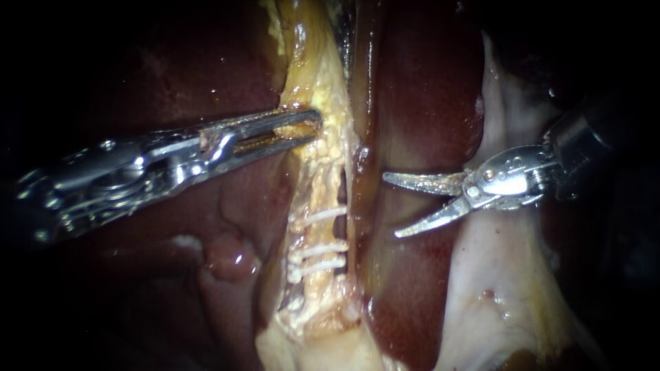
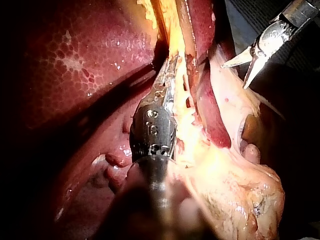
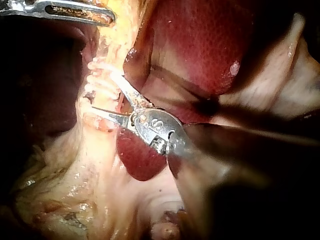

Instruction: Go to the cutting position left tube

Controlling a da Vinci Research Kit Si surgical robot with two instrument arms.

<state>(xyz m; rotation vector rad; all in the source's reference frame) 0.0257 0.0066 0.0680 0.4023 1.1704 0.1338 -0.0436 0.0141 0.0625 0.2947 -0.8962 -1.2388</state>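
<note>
A yellow strand of tissue runs down the middle of the endoscope view and carries the clipped tube (image 1: 317,233). Three white clips (image 1: 322,249) cross it, one apart above the lower two. My left instrument (image 1: 306,130) comes in from the left, its slotted jaws shut on the yellow tissue (image 1: 323,148) above the clips. My right instrument (image 1: 393,206) ends in two curved blades that stand open over the liver (image 1: 426,89), to the right of the tube and apart from it. From the right wrist, the blades (image 3: 107,97) point at the clips (image 3: 100,66).
Dark red liver lies on both sides of the strand. A pale flap of tissue (image 1: 495,275) runs under the right instrument's shaft. Fatty yellow tissue (image 2: 240,195) spreads below the clips. A dark slit (image 1: 342,184) opens beside the tube above the clips.
</note>
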